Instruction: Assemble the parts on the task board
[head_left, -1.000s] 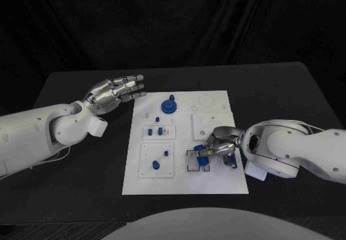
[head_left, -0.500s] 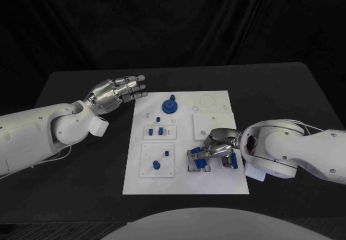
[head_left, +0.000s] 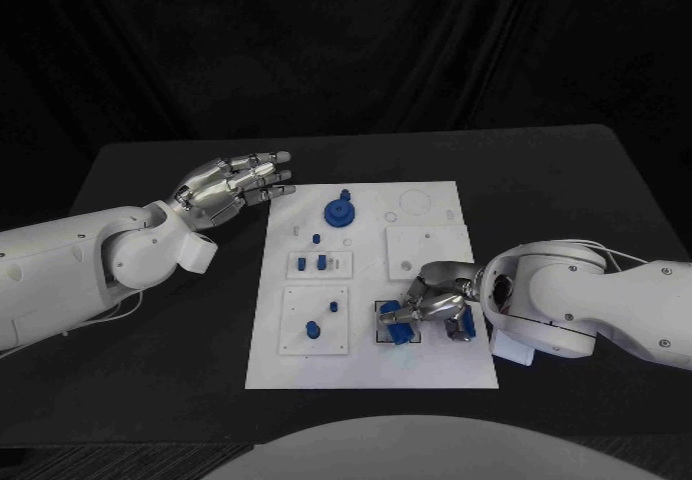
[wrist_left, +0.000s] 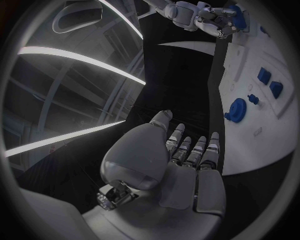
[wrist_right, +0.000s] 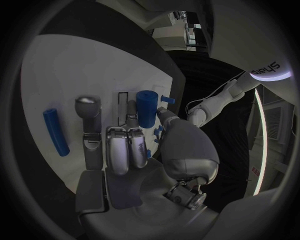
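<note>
The right hand (head_left: 428, 305) pinches a blue block (wrist_right: 147, 108) between thumb and fingers, low over a black-outlined slot (head_left: 392, 322) near the board's (head_left: 433, 365) right side, the block touching or just above that outline; which one I cannot tell. In the right wrist view a loose blue rod (wrist_right: 55, 131) lies on the white plate beside the fingers (wrist_right: 88, 125). The block looks small, light and rigid, probably smooth plastic, so a pinch on its flat side faces should hold it; a grip near the end could let it twist as it enters the slot. The left hand (head_left: 231, 186) hovers off the board's upper left corner, over the black table (head_left: 159, 340), holding nothing, its fingers straight and loosely together. Farther out on the board stand a blue gear (head_left: 339, 211) at the top, two small blue pegs (head_left: 310, 263) in a middle plate, and more blue pieces (head_left: 313, 328) in a lower plate. The only readable writing is "Sharpa" on the arm, seen in the right wrist view, partly cut off.
</note>
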